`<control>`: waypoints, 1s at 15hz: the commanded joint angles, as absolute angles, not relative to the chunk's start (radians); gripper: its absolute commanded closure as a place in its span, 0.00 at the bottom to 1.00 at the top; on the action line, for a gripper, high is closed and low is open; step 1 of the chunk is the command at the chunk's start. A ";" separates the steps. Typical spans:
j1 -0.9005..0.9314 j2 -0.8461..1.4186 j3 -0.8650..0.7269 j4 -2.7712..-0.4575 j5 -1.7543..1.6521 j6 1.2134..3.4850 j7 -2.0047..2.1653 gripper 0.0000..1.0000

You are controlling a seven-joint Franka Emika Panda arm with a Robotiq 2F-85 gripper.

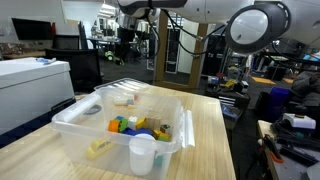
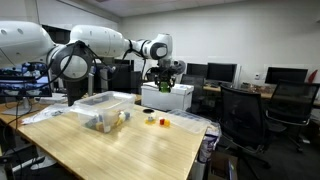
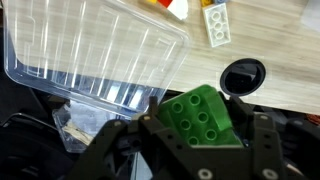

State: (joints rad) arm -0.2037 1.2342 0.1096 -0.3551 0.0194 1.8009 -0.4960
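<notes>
- Your gripper (image 3: 205, 140) is partly closed on the green block (image 3: 203, 115) — one finger on each side of it, and nothing else between the jaws.
- The block sits right between the fingertips, with its studded face turned toward the wrist camera and tipped a little. Its shorter side seems to run across the gap from finger to finger, though the fingers hide its ends.
- In an exterior view the gripper (image 2: 163, 72) hangs well above the desk (image 2: 150, 150), near its far edge and beyond the clear bin (image 2: 105, 110) of toys.
- Below the block, the wrist view shows that edge of the desk. A clear ribbed lid (image 3: 95, 50) lies off to one side, and a black round thing (image 3: 243, 75) sits close by the block's upper corner. A white brick (image 3: 218, 25) lies further in on the wood.
- A white cup (image 1: 143, 153) stands against the bin's near wall — well apart from the held block.
</notes>
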 commanded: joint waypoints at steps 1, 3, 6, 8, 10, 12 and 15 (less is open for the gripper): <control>-0.189 1.225 0.105 -0.365 0.038 1.822 -0.518 0.55; -0.164 1.218 0.109 -0.365 0.034 1.835 -0.560 0.55; -0.133 1.211 0.125 -0.370 0.040 1.829 -0.630 0.55; -0.127 1.224 0.157 -0.354 0.037 1.802 -0.694 0.55; -0.126 1.219 0.192 -0.354 0.043 1.797 -0.764 0.55; -0.118 1.201 0.184 -0.351 0.064 1.931 -0.806 0.55; -0.120 1.176 0.200 -0.353 0.097 2.047 -0.853 0.55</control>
